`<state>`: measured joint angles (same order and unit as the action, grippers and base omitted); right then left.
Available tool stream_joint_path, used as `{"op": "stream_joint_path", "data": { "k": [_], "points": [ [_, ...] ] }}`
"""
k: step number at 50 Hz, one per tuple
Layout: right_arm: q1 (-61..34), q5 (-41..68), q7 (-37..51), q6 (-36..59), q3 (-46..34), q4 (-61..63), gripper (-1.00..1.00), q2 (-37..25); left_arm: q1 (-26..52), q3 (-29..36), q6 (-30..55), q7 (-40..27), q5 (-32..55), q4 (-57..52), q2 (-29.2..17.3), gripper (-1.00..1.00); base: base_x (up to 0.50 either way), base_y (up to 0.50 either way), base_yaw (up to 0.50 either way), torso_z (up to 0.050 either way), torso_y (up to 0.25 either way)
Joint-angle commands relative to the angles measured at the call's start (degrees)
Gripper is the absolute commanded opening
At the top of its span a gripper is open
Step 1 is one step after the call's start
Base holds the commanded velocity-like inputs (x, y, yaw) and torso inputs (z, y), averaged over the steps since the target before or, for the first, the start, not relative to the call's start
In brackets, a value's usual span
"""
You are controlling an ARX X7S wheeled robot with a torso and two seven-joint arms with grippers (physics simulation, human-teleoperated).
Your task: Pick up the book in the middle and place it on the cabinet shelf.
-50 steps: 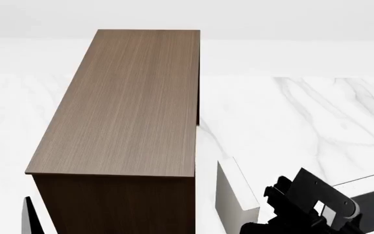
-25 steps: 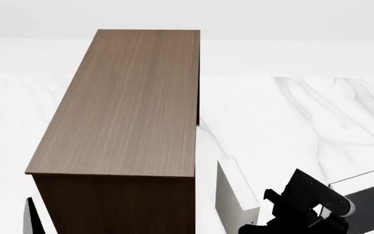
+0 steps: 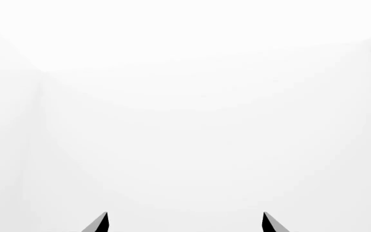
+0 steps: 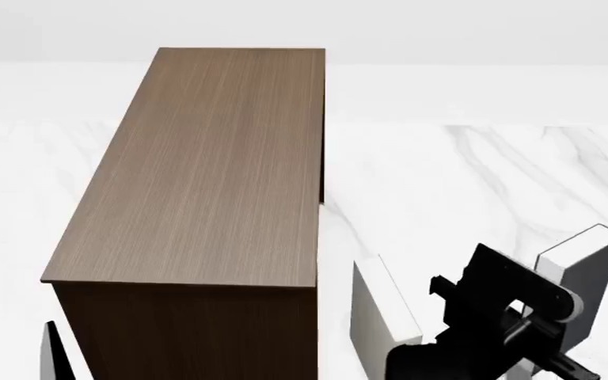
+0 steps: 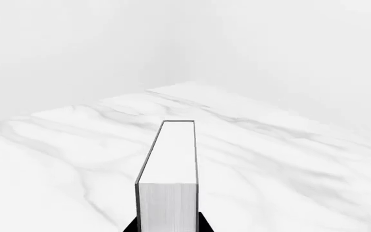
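My right gripper (image 4: 545,317) is shut on the dark grey book (image 4: 584,265) with white page edges and holds it upright above the marble floor, to the right of the cabinet. In the right wrist view the book (image 5: 168,174) stands out from between the black jaws of the gripper (image 5: 167,228). The large dark brown cabinet (image 4: 214,166) with its long flat top fills the left and middle of the head view. My left gripper (image 3: 185,223) is open and empty, facing blank white space.
A whitish book (image 4: 385,310) stands on the floor between the cabinet and my right arm. A thin black-and-white object (image 4: 51,354) shows at the lower left edge beside the cabinet. White marble floor (image 4: 494,182) stretches to the right.
My right gripper has lifted the dark grey book upward and a little left; the book now stands higher and more upright. The cabinet and whitish book have not moved.
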<state>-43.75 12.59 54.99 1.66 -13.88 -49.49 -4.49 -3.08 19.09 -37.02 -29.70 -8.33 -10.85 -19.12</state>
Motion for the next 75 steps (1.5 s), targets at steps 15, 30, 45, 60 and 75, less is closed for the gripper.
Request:
{"op": "stream_joint_path", "data": {
  "k": [15,30,45,60,75],
  "points": [
    [0.15,-5.16,-1.69,23.47,-6.48,52.34,-1.00,-10.42,0.30,0.56,0.66,-0.29,0.98,0.17,-0.41,1.00,0.00,0.00,0.00,0.000,0.002],
    [-2.61,-1.14,-4.19,32.62,-6.77,71.06,-1.00,-11.61,0.35,0.91,0.35,-0.58,0.87,0.41,-0.64,1.00,0.00,0.00,0.00,0.000,0.001],
    [-4.77,9.65,-10.37,31.62,-3.73,79.78,-1.00,-9.35,0.16,1.26,0.22,-0.85,0.70,0.25,-0.90,1.00,0.00,0.00,0.00,0.000,0.001],
    [-8.04,26.91,-10.60,33.64,5.89,83.88,-1.00,-4.23,0.09,1.57,0.27,-1.09,0.58,0.03,-1.13,1.00,0.00,0.00,0.00,0.000,0.001],
    [-11.37,49.59,-6.85,37.28,13.50,77.97,-1.00,1.73,0.19,2.03,-0.16,-1.30,0.41,0.41,-1.34,1.00,0.00,0.00,0.00,0.000,0.001]
  ]
}}
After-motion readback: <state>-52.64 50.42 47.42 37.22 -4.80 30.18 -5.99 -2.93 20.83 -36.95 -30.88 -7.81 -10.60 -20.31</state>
